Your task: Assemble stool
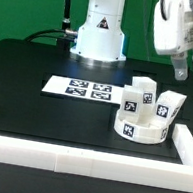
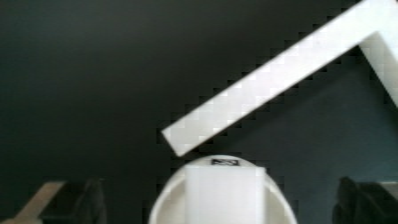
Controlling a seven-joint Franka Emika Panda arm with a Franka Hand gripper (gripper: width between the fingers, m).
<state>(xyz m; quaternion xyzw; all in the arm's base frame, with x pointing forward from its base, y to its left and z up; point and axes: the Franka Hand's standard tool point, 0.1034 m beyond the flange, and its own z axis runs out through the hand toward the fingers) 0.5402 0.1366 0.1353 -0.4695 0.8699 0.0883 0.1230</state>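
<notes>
Exterior view: round seat [image 1: 143, 126] sits right of frame centre on black table [image 1: 43, 101], near white border rail [image 1: 190, 150] at right edge. Three tagged legs [image 1: 138, 96] stand on seat, one leaning. Marker board [image 1: 85, 88] lies flat at centre, apart from seat. Gripper [image 1: 183, 70] hangs upper right, above stool, touching nothing; jaws spread, empty.

Wrist view: white leg top [image 2: 217, 190] sits between dark fingers [image 2: 61, 198], gaps either side. White rail crosses diagonally behind.
</notes>
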